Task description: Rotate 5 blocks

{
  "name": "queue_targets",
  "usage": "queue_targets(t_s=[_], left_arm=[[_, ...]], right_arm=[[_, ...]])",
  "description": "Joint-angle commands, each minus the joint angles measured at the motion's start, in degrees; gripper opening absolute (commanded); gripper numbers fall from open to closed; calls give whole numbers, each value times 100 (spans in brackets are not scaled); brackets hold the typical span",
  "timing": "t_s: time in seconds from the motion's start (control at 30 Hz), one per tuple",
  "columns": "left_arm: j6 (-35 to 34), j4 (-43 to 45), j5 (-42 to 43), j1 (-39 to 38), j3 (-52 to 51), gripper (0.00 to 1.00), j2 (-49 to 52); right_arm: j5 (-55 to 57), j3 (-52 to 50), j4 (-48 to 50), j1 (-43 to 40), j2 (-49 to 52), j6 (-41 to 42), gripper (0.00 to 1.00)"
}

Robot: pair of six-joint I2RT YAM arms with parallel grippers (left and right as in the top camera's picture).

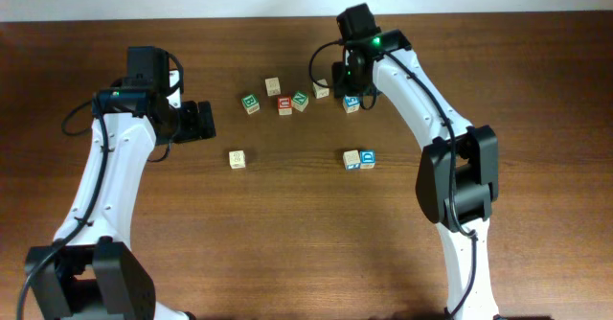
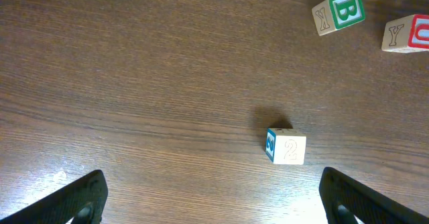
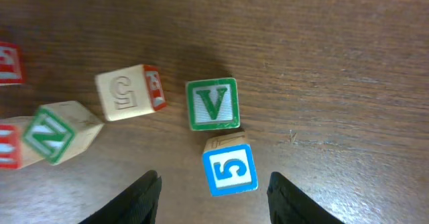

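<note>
Two claws hang over the table [image 1: 287,224], neither holding anything; the right claw [image 3: 214,197] stands partly open, its dark fingers [image 3: 144,197] low in the right wrist view with a gap on each side of the blue 5 block [image 3: 230,165], which lies just ahead of them and touches neither; that block sits just beside the green V block [image 3: 212,104], on the side nearer the claw, though whether the two touch I cannot tell. A pale block with a red side [image 3: 127,92] lies just beyond the green V block's other flank, a narrow gap between them; farther the same way is a green N block [image 3: 59,131], turned at an angle.

Seen from overhead, a pale block [image 1: 352,159] and a blue block [image 1: 368,158] sit side by side, touching, well apart from the green V block toward the robot's bases; the pale 2 block [image 1: 237,158] lies farther still from it, off toward the left arm. The left claw [image 2: 213,184] is spread wide and empty; the pale 2 block is ahead of its fingers, nearer one of them, touching neither. A green B block [image 2: 340,11] and a red-faced block [image 2: 405,34] lie beyond it, back toward the green V block.
</note>
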Motion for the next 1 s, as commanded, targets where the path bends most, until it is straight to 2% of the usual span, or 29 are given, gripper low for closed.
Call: queue_targets(t_s=[0.0, 0.13, 0.23, 0.43, 0.73, 0.97], left_arm=[[-72, 9, -39, -11, 81, 99, 35], [-72, 9, -39, -11, 81, 99, 35], [-72, 9, -39, -11, 81, 99, 35], [-72, 9, -39, -11, 81, 99, 35], [-72, 9, -39, -11, 81, 99, 35], [-72, 9, -39, -11, 81, 99, 35]], right_arm=[[144, -348, 299, 20, 44, -81, 52], [142, -664, 638, 22, 44, -79, 51], [144, -734, 721, 22, 46, -79, 45], [140, -734, 713, 28, 162, -76, 44], [-280, -717, 472, 37, 127, -20, 28], [-885, -688, 17, 151, 125, 225, 26]])
